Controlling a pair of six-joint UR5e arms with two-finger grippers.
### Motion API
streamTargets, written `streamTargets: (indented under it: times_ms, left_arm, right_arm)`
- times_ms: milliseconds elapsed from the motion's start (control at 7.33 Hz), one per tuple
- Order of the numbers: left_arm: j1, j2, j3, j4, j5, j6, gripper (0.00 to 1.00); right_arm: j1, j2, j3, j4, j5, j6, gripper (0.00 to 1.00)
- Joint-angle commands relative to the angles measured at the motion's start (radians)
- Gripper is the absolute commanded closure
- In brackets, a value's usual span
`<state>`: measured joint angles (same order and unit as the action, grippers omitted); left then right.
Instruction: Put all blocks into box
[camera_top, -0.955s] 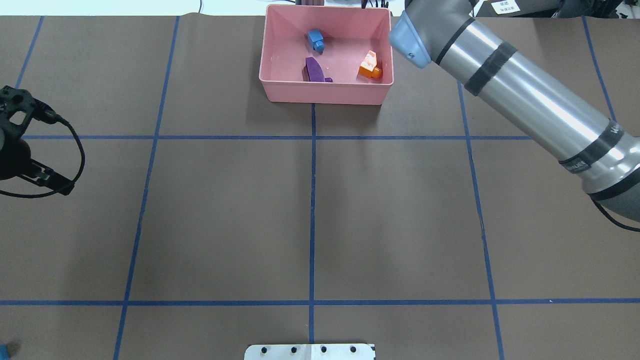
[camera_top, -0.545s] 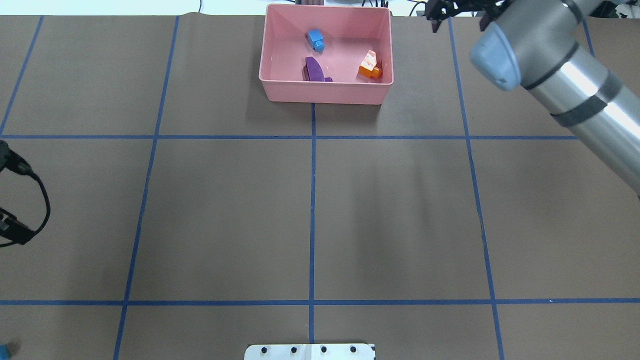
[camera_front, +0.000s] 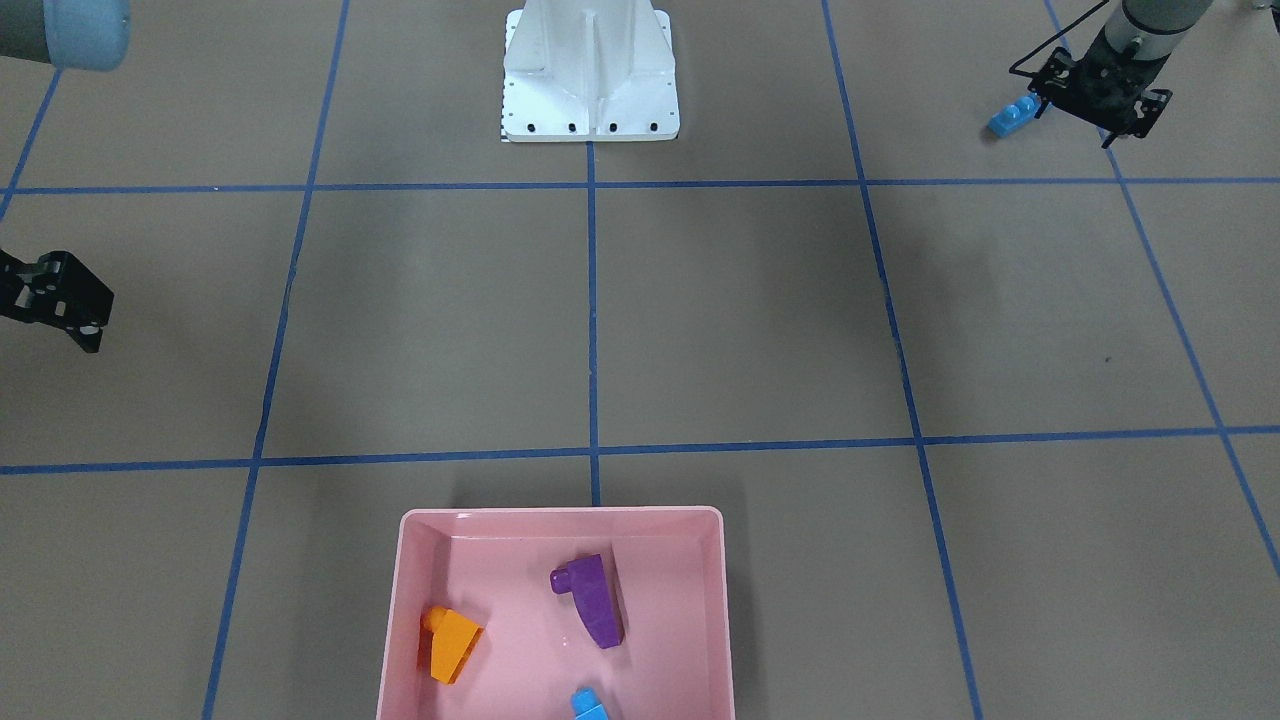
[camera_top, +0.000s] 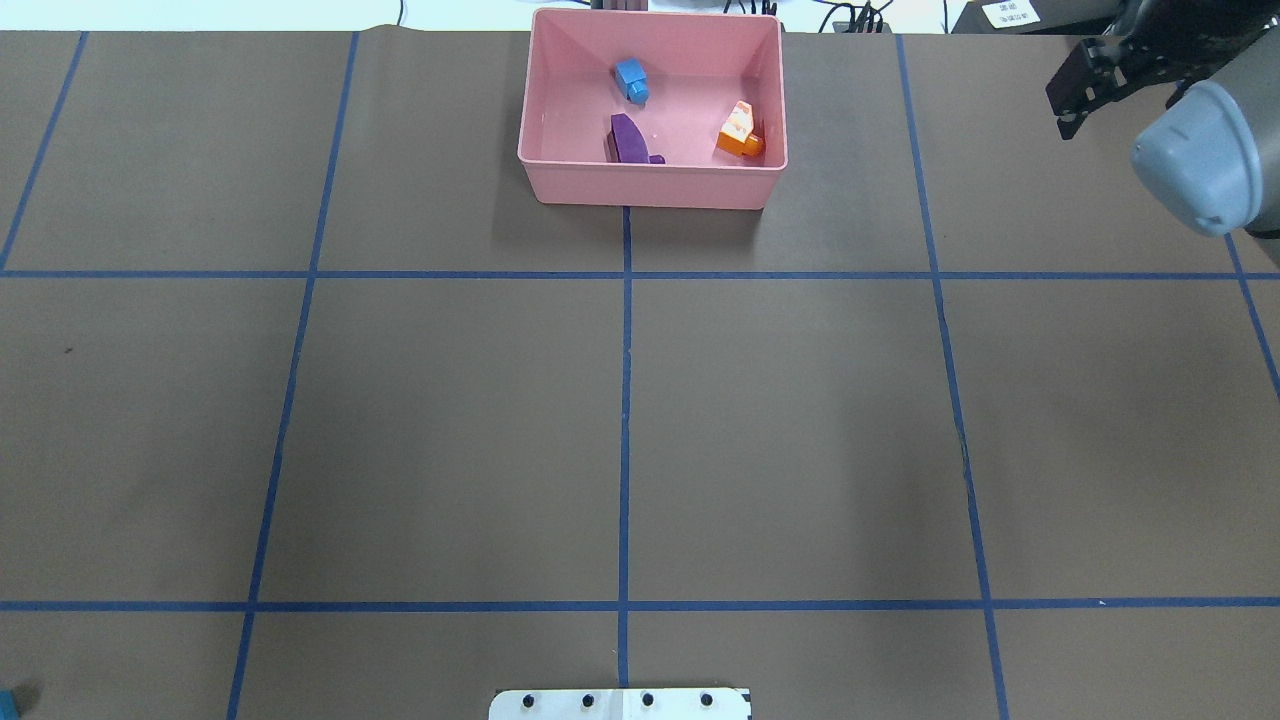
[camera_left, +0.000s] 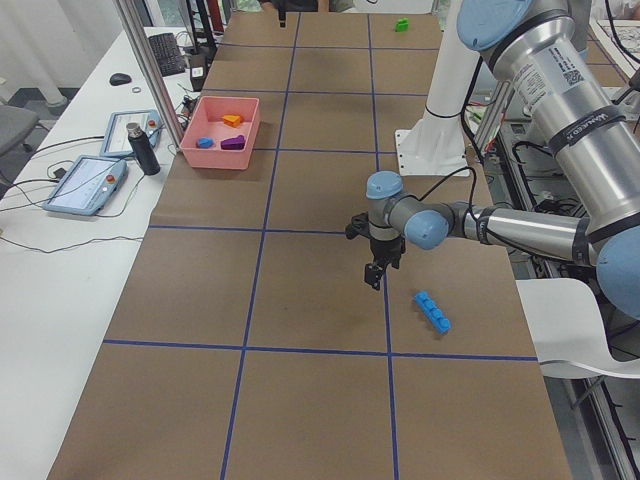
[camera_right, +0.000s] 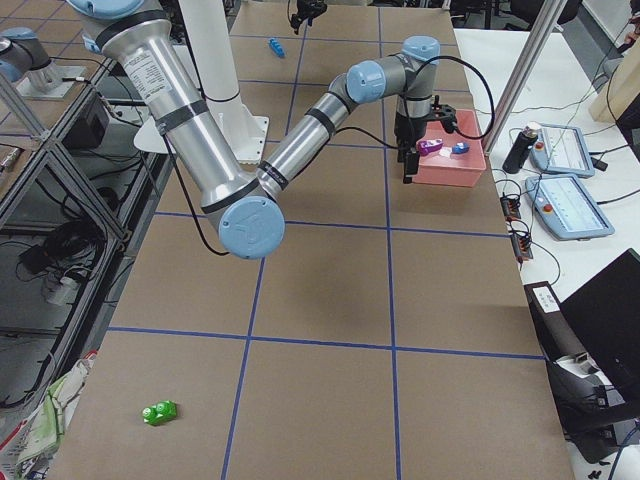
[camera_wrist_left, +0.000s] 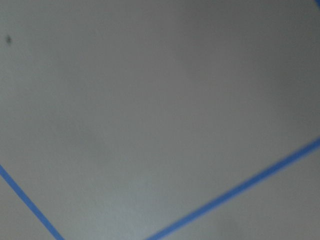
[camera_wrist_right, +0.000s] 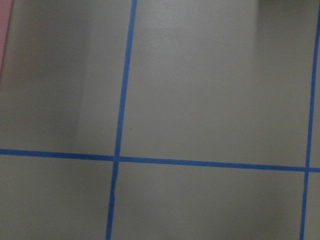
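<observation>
Pink box (camera_top: 650, 190) holds three bricks (camera_top: 630, 138); left end effector (camera_front: 1095, 105), right end effector (camera_top: 1078, 90): both open and empty.

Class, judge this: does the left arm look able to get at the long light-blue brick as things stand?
Probably yes. The left hand hangs close beside the long light-blue brick, which lies by itself on the table; nothing stands between them.
</observation>
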<state>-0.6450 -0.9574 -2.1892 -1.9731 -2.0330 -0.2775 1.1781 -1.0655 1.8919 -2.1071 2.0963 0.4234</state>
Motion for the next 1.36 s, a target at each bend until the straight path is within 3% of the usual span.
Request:
streamTargets:
  times_ms: [0,273,409,955,1227]
  left_arm:
    - [0.188,0.045,0.014,-0.094,0.008,-0.165,0.01]
    - [0.356,0.046,0.035,-0.185,0.051,-0.306,0.01]
    - [0.387,0.046,0.042,-0.188,0.057,-0.313,0.01]
    - [0.439,0.034,0.135,-0.188,0.108,-0.307,0.02]
    - [0.452,0.034,0.149,-0.232,0.106,-0.310,0.02]
  right_arm:
    - [0.029,-0.135,0.068,-0.027,0.004,-0.117,0.00]
    - [0.106,-0.232,0.070,-0.034,0.005,-0.346,0.00]
    - [0.130,-0.273,0.069,-0.036,0.005,-0.424,0.00]
    - [0.160,-0.399,0.064,-0.031,0.068,-0.518,0.00]
    - [0.164,-0.404,0.062,-0.037,0.068,-0.520,0.00]
